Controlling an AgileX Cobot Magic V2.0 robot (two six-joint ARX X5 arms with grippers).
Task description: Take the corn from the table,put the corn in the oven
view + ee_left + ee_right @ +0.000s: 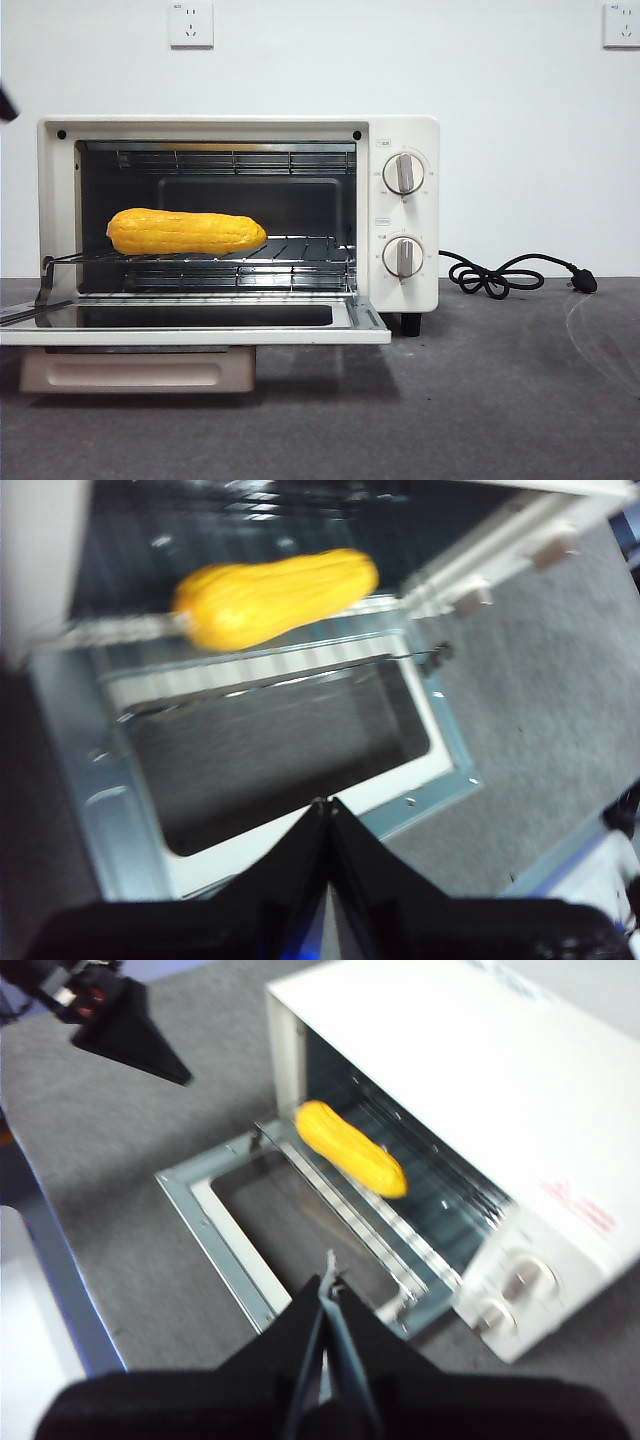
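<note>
The fingers of the left gripper [328, 805] are pressed together and hold nothing; the right gripper [329, 1278] is closed the same way, also empty. Both hang clear of the open door [200, 322], away from the oven [400, 130]. In the right wrist view the left gripper appears as a dark tip high over the table [500, 400].

The corn [185, 231] lies on the rack [300, 250] inside the oven, towards the left side, its tapered end pointing to the middle. It seems to rest near the front edge of the rack. The task looks nearly finished.

The risk now is that the cob rolls. It is round and glossy, and the rack is only thin wires. If an arm bumps the door or the rack, the corn could roll forward and fall out onto the door.
</note>
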